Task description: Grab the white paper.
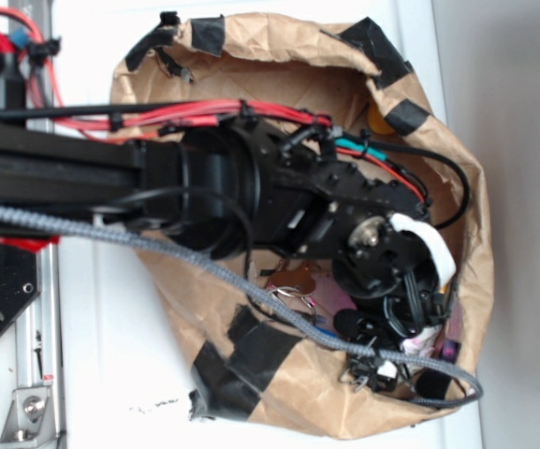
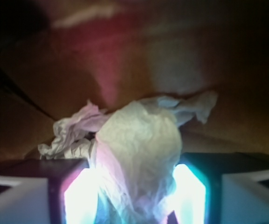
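The white paper (image 2: 139, 140) is a crumpled, wrinkled wad that fills the gap between my two lit fingers in the wrist view. It touches both pads, and more wrinkled folds spread to the left and upper right. My gripper (image 2: 134, 191) is shut on it. In the exterior view my gripper (image 1: 408, 327) points down into the lower right of the brown paper nest. Only a small white bit of the paper (image 1: 426, 336) shows beside the fingers. The arm hides the rest.
Brown kraft paper with black tape (image 1: 279, 56) forms walls all around the gripper. A bunch of keys (image 1: 293, 281) lies left of the gripper and an orange thing (image 1: 378, 118) lies at the far side. A grey braided cable (image 1: 157, 245) crosses the nest.
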Tool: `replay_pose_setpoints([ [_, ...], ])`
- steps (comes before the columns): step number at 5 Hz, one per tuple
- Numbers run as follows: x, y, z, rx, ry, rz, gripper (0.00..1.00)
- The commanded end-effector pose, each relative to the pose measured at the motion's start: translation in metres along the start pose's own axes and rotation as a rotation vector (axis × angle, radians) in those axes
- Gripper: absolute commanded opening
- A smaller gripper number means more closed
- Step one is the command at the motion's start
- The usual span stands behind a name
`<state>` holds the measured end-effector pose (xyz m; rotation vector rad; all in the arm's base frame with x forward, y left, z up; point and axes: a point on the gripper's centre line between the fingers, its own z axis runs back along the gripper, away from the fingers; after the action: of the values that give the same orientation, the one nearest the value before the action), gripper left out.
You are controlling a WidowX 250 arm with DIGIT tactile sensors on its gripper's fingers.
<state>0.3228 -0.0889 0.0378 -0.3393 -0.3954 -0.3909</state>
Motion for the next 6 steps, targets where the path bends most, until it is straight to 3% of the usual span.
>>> replay_pose_setpoints([
  [1, 0.000, -0.010, 0.034, 0.077, -0.060, -0.023, 0.00],
  [2, -0.013, 0.005, 0.068, 0.129, -0.066, 0.017, 0.00],
  [3, -0.024, 0.013, 0.095, 0.181, -0.027, 0.054, 0.00],
  [4, -0.030, 0.013, 0.118, 0.219, 0.032, 0.096, 0.00],
  [5, -0.038, 0.015, 0.142, 0.266, 0.159, 0.373, 0.00],
  [6, -0.035, 0.011, 0.162, 0.469, 0.172, 0.497, 0.00],
])
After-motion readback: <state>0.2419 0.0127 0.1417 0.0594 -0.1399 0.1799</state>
